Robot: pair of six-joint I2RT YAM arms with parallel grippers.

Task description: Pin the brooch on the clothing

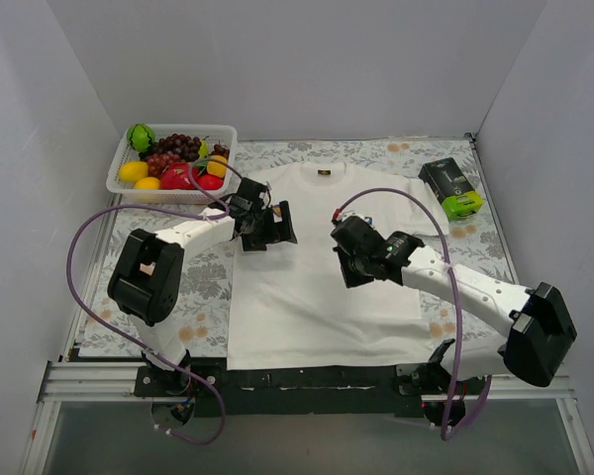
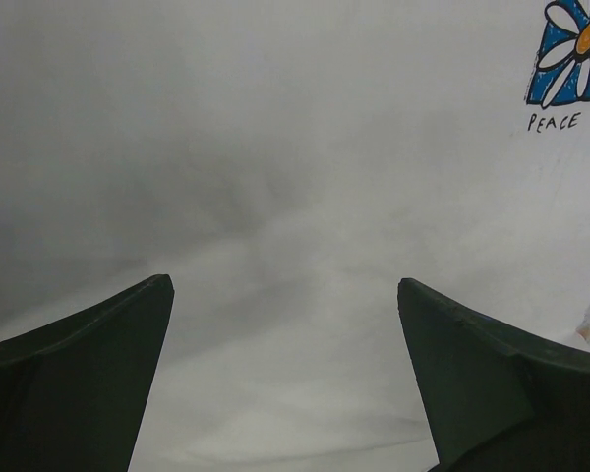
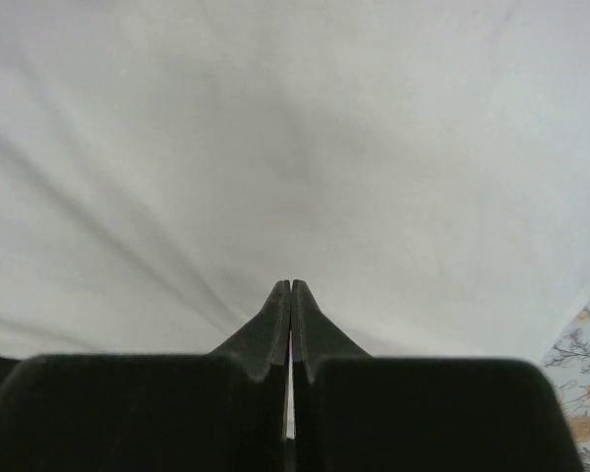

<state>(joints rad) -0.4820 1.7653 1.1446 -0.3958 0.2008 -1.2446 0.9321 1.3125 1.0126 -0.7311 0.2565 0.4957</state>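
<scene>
— Where's the shirt (image 1: 317,297)?
— Flat on the floral cloth (image 1: 203,297), collar toward the far side.
— Left gripper (image 2: 285,285)?
— Over the shirt's upper part, fingers wide apart. The blue logo (image 2: 573,54) shows ahead of it.
— Right gripper (image 3: 291,285)?
— Over the middle of the shirt, fingers pressed together. There's a thin pink sliver in the seam, too small to identify.
— The brooch?
— Can't make it out in any view.
</scene>
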